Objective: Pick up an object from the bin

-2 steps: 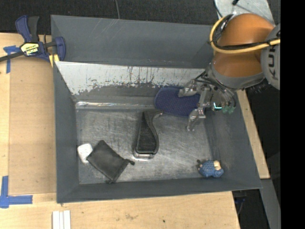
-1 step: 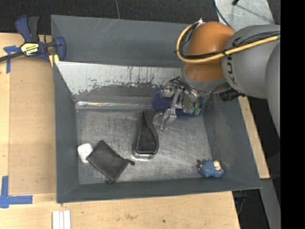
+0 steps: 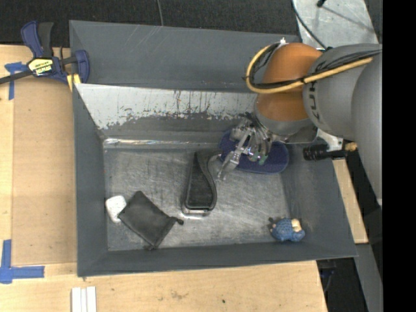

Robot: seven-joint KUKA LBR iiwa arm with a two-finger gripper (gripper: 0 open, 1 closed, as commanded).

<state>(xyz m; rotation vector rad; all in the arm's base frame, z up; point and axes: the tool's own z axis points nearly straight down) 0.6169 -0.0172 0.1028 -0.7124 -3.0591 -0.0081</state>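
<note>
My gripper (image 3: 242,162) hangs low at the back right of the bin floor, its metal fingers apart and nothing between them. It is over the left edge of a dark blue, rounded flat thing (image 3: 275,159) that lies under the wrist and is partly hidden by it. One fingertip (image 3: 224,170) points down-left towards a long black and grey thing (image 3: 199,186), shaped like a brush or a handle, lying lengthwise in the middle of the floor. I cannot tell whether that fingertip touches it.
A black flat pouch (image 3: 145,218) lies at the front left, with a small white lump (image 3: 115,206) beside it. A small blue and yellow toy (image 3: 286,229) sits near the front right corner. The arm with its orange cover fills the right back.
</note>
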